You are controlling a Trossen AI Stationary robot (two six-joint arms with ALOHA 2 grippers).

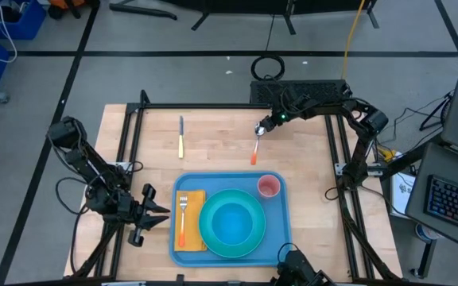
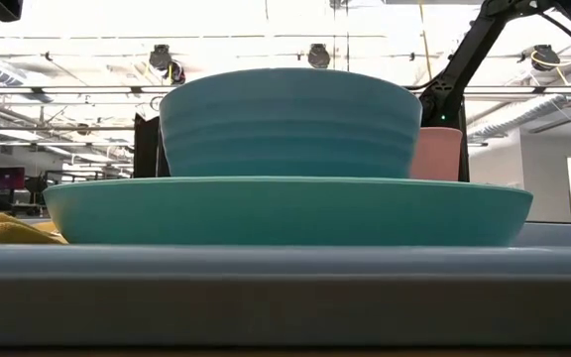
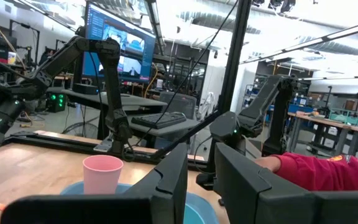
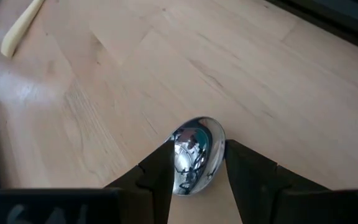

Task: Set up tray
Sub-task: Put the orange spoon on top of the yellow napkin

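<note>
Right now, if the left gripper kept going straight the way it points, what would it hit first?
Probably the tray's raised rim, since the left gripper points across at it. If it cleared the rim, the fork on the yellow napkin looks next; height is unclear.

Table top [image 1: 213, 151]: pale wood, smooth, visible grain. Spoon bowl [image 4: 194, 155]: polished metal, mirror-glossy. Tray [image 1: 275, 238]: light-blue plastic, smooth; napkin [image 1: 191, 222]: yellow-orange cloth, matt.

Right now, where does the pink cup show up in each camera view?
High view: pink cup in the tray's far right corner, beside the plate.
Low view: a pink sliver behind the bowl's right edge.
Left wrist view: lower left, upright.
Right wrist view: not in it.
Shared landmark: the bowl next to it.
</note>
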